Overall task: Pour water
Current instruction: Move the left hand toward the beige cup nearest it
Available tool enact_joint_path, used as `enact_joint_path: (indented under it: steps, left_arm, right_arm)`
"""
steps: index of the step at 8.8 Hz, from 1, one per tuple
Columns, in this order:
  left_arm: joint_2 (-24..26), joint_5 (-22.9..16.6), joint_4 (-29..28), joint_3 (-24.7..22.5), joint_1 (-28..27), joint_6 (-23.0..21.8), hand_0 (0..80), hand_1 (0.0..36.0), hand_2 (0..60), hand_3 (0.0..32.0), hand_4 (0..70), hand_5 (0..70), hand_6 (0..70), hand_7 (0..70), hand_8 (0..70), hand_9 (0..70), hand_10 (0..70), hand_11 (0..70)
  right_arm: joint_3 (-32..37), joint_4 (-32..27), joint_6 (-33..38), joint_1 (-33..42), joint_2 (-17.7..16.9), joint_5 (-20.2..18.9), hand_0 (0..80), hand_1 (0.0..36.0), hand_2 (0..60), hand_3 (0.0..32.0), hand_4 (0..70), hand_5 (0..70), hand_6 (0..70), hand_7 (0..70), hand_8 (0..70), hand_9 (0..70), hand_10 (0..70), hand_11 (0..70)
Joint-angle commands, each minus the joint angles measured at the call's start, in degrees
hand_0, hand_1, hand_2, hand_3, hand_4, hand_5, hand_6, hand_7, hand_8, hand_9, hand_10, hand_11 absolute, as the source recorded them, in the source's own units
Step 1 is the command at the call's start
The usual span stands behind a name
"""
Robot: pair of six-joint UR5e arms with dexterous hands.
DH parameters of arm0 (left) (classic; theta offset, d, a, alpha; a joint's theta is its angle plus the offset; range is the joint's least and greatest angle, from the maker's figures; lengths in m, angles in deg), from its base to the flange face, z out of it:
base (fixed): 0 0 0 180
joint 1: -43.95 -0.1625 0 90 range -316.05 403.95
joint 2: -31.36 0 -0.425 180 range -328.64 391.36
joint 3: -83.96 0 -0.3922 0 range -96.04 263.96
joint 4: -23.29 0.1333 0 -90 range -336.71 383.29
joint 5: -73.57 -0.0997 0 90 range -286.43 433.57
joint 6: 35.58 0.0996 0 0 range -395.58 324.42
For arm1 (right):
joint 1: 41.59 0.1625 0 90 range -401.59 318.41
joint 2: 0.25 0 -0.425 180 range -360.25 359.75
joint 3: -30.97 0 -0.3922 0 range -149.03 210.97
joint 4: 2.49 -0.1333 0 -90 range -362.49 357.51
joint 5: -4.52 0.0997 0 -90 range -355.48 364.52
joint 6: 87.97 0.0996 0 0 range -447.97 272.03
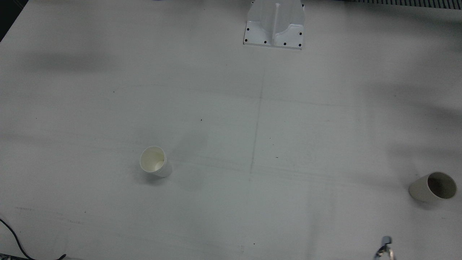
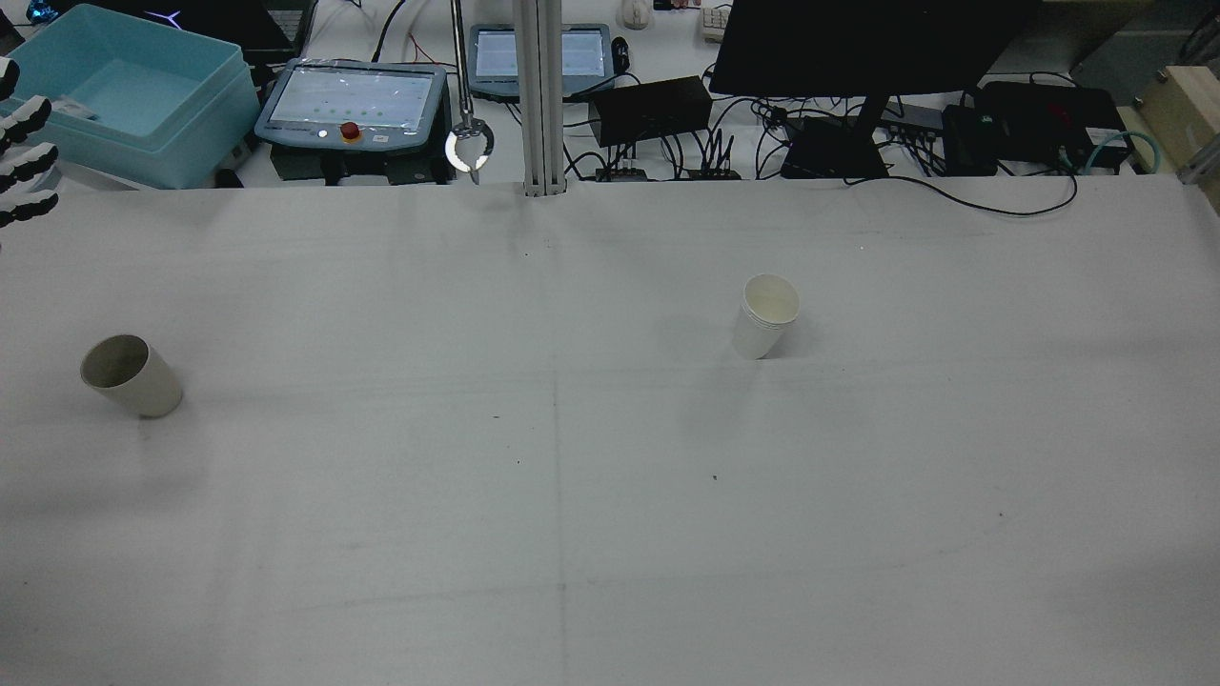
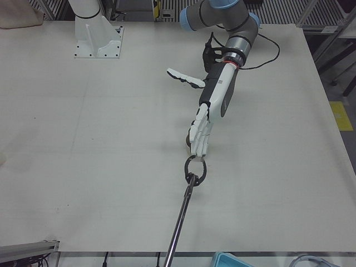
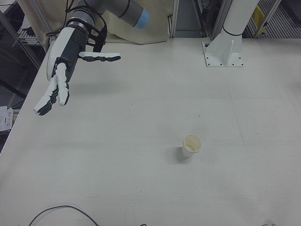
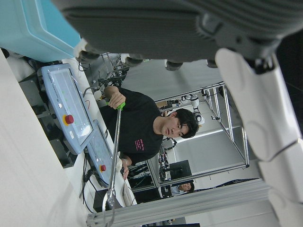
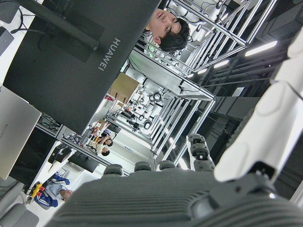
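Two paper cups stand well apart on the matte white table [image 2: 610, 534], whose cloth-like covering shows faint creases and scuff lines. The white paper cup [image 2: 765, 315] is a tapered cone with a rolled rim and a cream, glossy inside; it stands on the right arm's half, also seen in the front view [image 1: 155, 161] and the right-front view [image 4: 191, 145]. The grey paper cup [image 2: 130, 374], duller and with a dark interior, stands near the table's edge on the left arm's side [image 1: 433, 186]. Whether either holds water cannot be told.

The left hand [image 3: 200, 132], white shells over black joints, hangs open above the table with fingers stretched downward, grasping nothing; its tips show at the rear view's edge [image 2: 24, 152]. Just beyond them a slim metal reacher pole [image 3: 181, 222] ends in a dark ring-shaped claw [image 3: 194, 170]. The right hand [image 4: 59, 82] is likewise released, fingers splayed in the air over the table's corner, far from the white cup.

Beyond the table sit a turquoise plastic bin [image 2: 124, 90], a grey teach pendant [image 2: 353, 100] with a red button, and a black monitor [image 6: 71, 61] lettered "HUAWEI". A white bolted pedestal [image 1: 274, 25] anchors the far side.
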Motion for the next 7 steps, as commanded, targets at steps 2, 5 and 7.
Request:
enact_joint_path:
  steps: [2,5,7]
  left_arm:
    - [-0.04,0.8,-7.91,6.93,-0.59,5.56,48.2,12.6,0.0,20.6,0.0,0.0,0.0,0.0,0.0,1.1,0.0,0.3]
    - [-1.35,1.23,-15.46,14.94,-1.56,5.65,47.6,11.7,0.0,16.4,0.0,0.0,0.0,0.0,0.0,1.4,0.0,0.5]
    - [-9.23,6.4,-27.64,17.06,-1.82,11.23,47.0,10.7,0.0,18.4,0.0,0.0,0.0,0.0,0.0,1.6,0.0,0.3]
  right_arm:
    - [0.98,-0.59,-2.34,-0.33,-0.21,0.77,42.3,8.2,2.4,0.6,0.0,1.3,0.0,0.0,0.0,0.0,0.0,0.0]
    - [0.54,-0.59,-3.15,-0.24,-0.56,0.51,40.7,7.5,2.5,0.0,0.0,0.0,0.0,0.0,0.0,0.0,0.0,0.0]
    - [0.71,-0.59,-3.23,-0.42,-0.56,0.51,40.6,7.3,2.3,0.0,0.0,0.7,0.0,0.0,0.0,0.0,0.0,0.0]
